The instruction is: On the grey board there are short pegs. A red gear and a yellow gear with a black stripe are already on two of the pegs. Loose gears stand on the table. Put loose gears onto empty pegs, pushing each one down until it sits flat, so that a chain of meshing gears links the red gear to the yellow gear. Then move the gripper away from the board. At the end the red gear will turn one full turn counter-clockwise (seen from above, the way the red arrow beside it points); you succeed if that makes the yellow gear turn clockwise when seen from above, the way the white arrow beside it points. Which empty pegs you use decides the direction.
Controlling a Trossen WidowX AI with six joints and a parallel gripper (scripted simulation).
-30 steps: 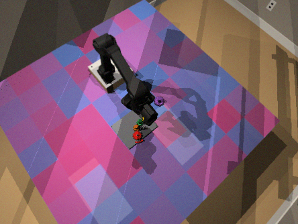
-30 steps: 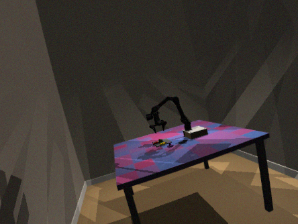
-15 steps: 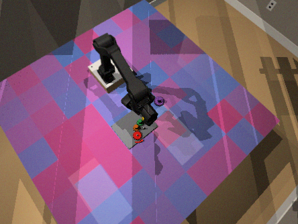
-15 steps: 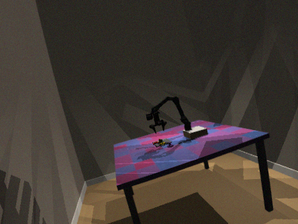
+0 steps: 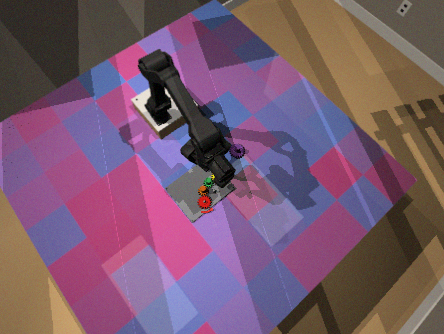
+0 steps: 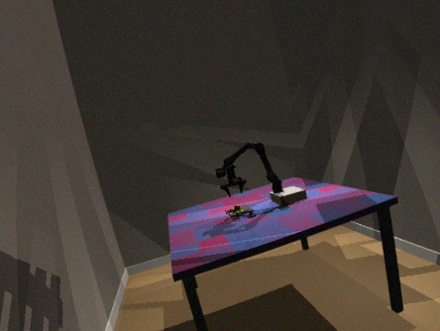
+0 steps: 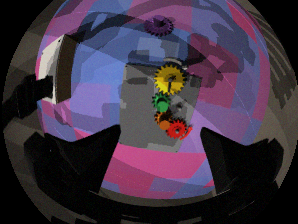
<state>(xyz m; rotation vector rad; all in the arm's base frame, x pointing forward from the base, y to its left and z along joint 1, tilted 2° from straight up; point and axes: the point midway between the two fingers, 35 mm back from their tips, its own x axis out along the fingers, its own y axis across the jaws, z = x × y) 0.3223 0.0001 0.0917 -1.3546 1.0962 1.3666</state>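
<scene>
The grey board [image 5: 181, 192] [image 7: 135, 112] bears a row of gears. The red gear [image 5: 204, 204] [image 7: 177, 127] is at one end and the yellow gear [image 7: 173, 78] with a black stripe at the other. Between them are an orange gear [image 5: 203, 190] [image 7: 164, 124], beside the red one, and a green gear [image 5: 208, 183] [image 7: 162, 103], beside the yellow one. They appear to touch in a chain; whether each sits fully flat I cannot tell. A purple gear [image 5: 237, 151] [image 7: 159, 25] stands on the table off the board. My gripper [image 6: 236, 193] [image 7: 161, 131] is open and empty, raised above the board.
The arm's pale base block [image 5: 172, 127] [image 6: 289, 196] [image 7: 61, 70] stands on the patchwork table [image 5: 130, 200]. The arm reaches over the board and partly hides its yellow-gear end in the top view. The purple gear is just beyond the board's edge on the yellow gear's side.
</scene>
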